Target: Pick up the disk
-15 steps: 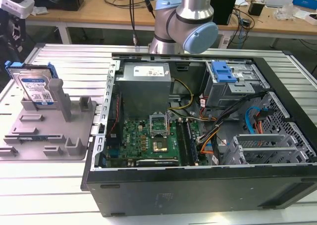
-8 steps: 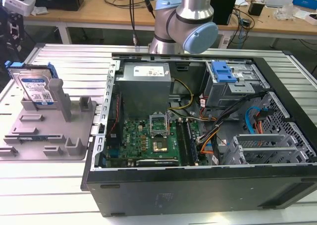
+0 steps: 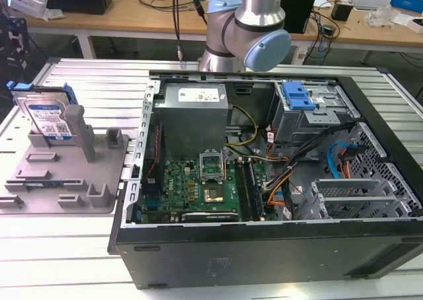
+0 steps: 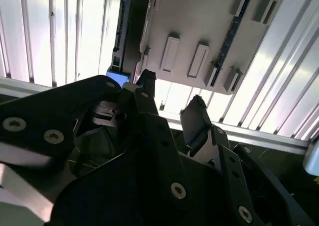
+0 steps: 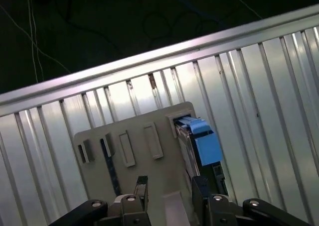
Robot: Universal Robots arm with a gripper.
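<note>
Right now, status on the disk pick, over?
Gripper open, empty, facing the grey fixture, clear of it. Disk upright in the fixture, untouched. Upright post close beside the disk.

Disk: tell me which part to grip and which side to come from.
Probably grip the disk across its flat faces near the top edge, coming from above: it stands on edge in the fixture, posts guard its lower part, and the blue-framed top stands free. The tool is open.
</note>
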